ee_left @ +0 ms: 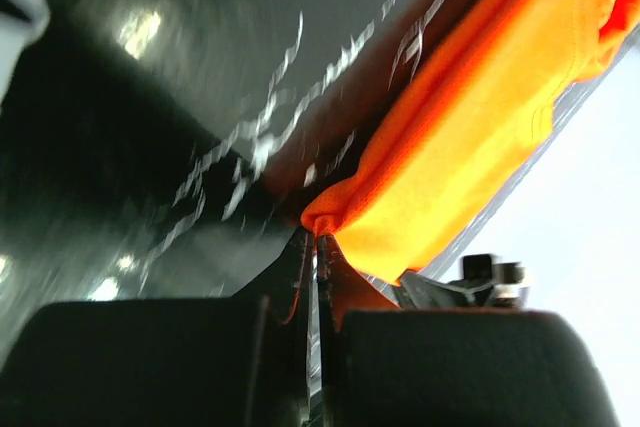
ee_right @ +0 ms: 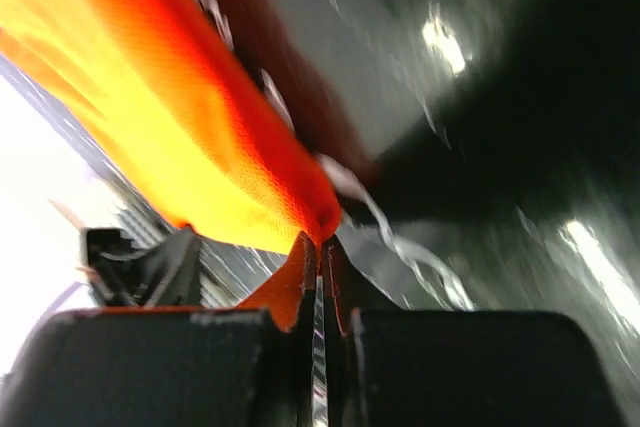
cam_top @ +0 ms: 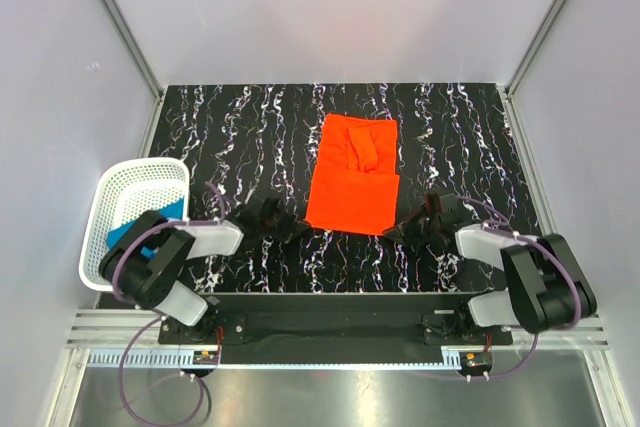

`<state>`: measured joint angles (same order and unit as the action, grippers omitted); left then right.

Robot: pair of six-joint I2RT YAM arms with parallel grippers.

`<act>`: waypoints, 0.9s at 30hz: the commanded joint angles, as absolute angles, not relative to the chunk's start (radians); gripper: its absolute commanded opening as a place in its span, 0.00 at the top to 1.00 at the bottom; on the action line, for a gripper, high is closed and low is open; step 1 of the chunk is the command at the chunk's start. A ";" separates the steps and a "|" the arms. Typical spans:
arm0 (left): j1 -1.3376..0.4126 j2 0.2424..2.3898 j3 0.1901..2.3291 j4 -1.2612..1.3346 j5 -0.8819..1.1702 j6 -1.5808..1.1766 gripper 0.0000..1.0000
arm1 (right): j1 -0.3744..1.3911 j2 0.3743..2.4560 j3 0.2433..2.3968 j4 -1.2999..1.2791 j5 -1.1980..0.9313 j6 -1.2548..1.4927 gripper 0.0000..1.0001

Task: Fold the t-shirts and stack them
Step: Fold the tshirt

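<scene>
Orange t-shirt [cam_top: 350,177] flat mid-tabletop [cam_top: 230,137], partly folded. Left tool [ee_left: 318,242] and right tool [ee_right: 320,247] clenched on near hem corners. Lift both evenly, hem taut, fold toward far edge, align.

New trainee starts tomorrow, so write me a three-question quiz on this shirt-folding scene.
1. True or false: the left tool is shut on the orange shirt at its near left corner.
2. Where is the teal shirt? A: on top of the orange shirt. B: in the white basket. C: held up by both tools.
3. Fill in: the right tool pinches the orange shirt's near ____ corner.
Key: 1 true; 2 B; 3 right.
</scene>
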<state>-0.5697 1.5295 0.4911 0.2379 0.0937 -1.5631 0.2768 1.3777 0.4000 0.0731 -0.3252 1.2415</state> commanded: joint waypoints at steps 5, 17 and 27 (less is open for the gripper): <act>-0.586 1.190 0.456 -0.014 0.094 -1.433 1.00 | 0.307 1.091 0.420 -0.323 -0.322 1.094 1.00; -0.727 0.631 0.322 -0.346 0.068 -1.494 1.00 | 0.514 0.724 0.417 -0.656 -0.293 1.238 1.00; -0.805 0.390 0.362 -0.577 0.077 -1.519 1.00 | 0.643 0.614 0.506 -0.860 -0.313 1.264 1.00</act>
<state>-0.7933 0.4160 0.3206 -0.4938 0.0994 -1.5093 0.6212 0.6323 0.4541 -0.7380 -0.3344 1.2461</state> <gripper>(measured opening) 0.012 0.019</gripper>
